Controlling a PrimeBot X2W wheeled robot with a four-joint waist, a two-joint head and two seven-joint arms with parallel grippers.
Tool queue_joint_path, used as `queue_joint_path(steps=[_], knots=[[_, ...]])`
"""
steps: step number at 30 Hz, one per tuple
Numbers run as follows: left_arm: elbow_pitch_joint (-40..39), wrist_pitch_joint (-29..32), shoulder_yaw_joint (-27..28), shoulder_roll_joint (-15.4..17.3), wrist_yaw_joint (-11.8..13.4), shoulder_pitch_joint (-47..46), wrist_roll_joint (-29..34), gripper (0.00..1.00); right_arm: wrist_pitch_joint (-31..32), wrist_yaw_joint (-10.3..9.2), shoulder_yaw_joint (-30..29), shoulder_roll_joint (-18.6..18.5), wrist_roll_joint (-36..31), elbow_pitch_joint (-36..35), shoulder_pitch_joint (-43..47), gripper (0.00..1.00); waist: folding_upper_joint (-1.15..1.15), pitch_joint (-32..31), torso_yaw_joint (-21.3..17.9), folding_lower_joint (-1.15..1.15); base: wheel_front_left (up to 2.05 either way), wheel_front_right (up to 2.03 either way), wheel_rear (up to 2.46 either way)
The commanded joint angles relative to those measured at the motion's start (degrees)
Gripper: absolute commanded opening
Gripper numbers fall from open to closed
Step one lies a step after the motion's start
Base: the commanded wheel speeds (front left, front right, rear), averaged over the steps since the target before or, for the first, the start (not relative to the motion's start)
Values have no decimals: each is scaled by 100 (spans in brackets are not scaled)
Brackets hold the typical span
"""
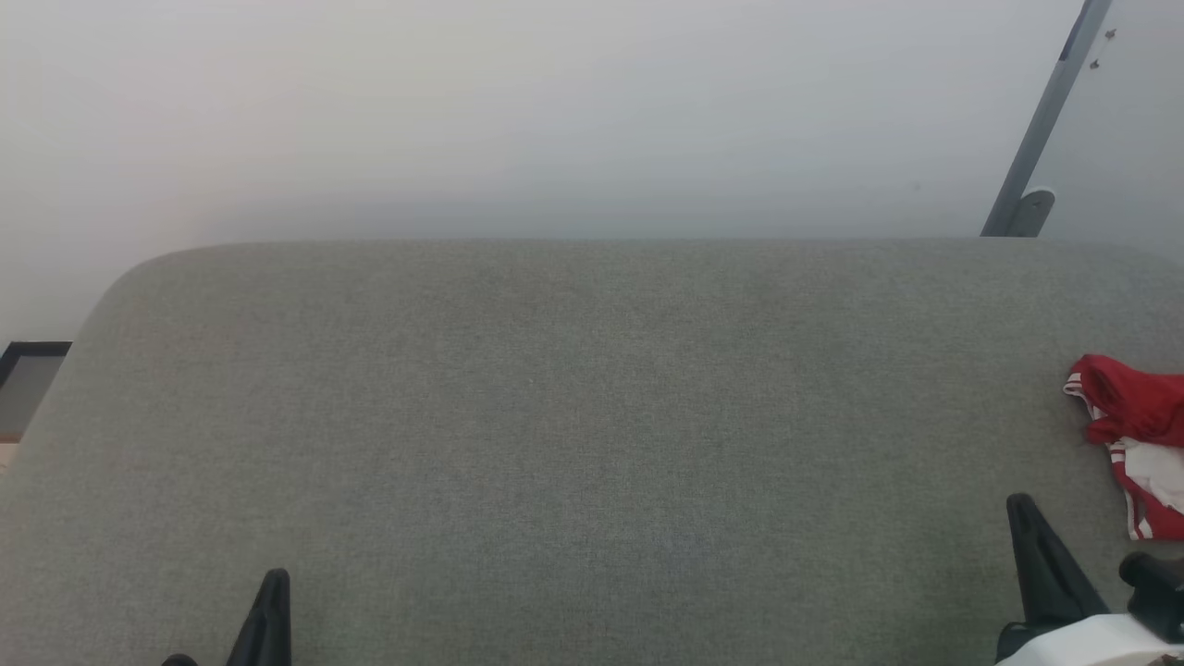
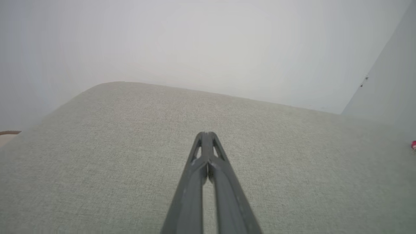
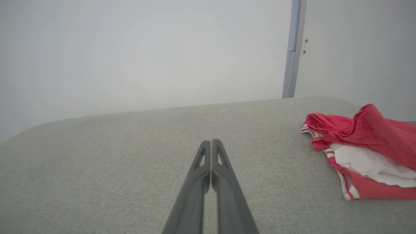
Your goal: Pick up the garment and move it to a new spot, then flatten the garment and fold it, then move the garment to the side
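The garment (image 1: 1136, 435), red with white fabric and red-and-white striped trim, lies crumpled at the far right of the grey cushioned surface (image 1: 573, 416), partly cut off by the frame edge. In the right wrist view the garment (image 3: 364, 149) sits to the right of my right gripper (image 3: 211, 141), whose fingers are pressed together, shut on nothing. In the head view my right gripper (image 1: 1020, 504) stands just left of and below the garment, apart from it. My left gripper (image 1: 276, 578) is at the lower left, far from the garment. Its fingers meet at the tips, my left gripper (image 2: 206, 134) being shut and empty.
A pale wall rises behind the surface. A grey metal bar (image 1: 1041, 129) leans at the back right. The surface's rounded left corner (image 1: 120, 277) drops toward a dark-framed object (image 1: 28, 370) on the floor.
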Motion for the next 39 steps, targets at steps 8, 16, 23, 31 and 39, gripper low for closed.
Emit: queue_joint_path(steps=[8, 16, 23, 31, 39], knots=[[63, 255, 7, -11, -1, -267, -965, 0, 232, 0, -55, 78, 918, 18, -211, 0, 0, 22, -21, 0, 0, 0, 0], [180, 488, 6, -58, -2, -491, -1809, 0, 428, -1, -86, 178, 1725, 79, -342, 0, 0, 44, -42, 0, 0, 0, 0], [262, 653, 7, -90, -3, -649, -2401, 0, 570, -1, -109, 250, 2295, 126, -435, 0, 0, 62, -58, 0, 0, 0, 0], [339, 807, 7, -119, -4, -796, -2960, 0, 700, -1, -132, 317, 2824, 164, -523, 0, 0, 80, -75, 0, 0, 0, 0], [419, 971, 8, -154, -5, -948, -3536, 0, 840, -1, -155, 383, 3379, 210, -616, 0, 0, 100, -94, 0, 0, 0, 0]])
